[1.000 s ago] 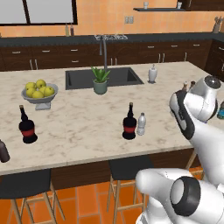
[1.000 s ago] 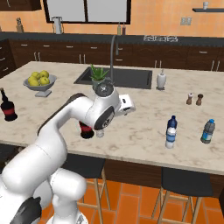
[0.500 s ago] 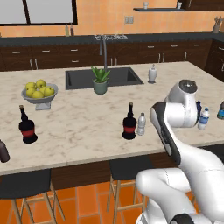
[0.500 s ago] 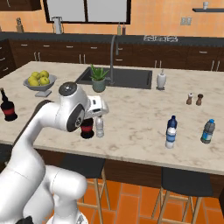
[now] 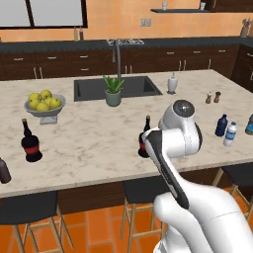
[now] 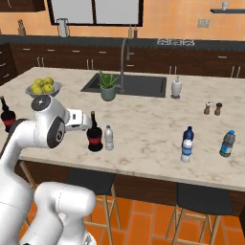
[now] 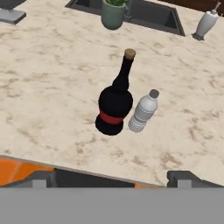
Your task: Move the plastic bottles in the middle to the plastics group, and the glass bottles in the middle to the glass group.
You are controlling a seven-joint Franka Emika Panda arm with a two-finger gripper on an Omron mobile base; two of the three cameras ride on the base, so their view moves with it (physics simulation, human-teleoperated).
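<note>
Standing near the front edge of the marble surface (image 6: pixel 143 143) is the black glass bottle (image 6: pixel 94 133) with a red band, upright, and the plain clear plastic bottle (image 6: pixel 109 138) with a grey cap is just beside it on its right. The hand view looks down on the pair from the front edge. The gripper (image 7: pixel 111 175) sits just left of the black bottle in the right base view; its finger tips (image 7: pixel 43 178) stand wide apart at the bottom of the hand view, released and gripping nothing. Far to the left are a twin black bottle (image 5: pixel 30 142) and a stubby dark-brown bottle (image 5: pixel 4 171). Over on the right, the blue-labelled water bottle (image 6: pixel 186 150) stands close in front of the small dark-blue bottle (image 6: pixel 188 134), with the dark grey teal-labelled bottle (image 6: pixel 227 143) near them.
</note>
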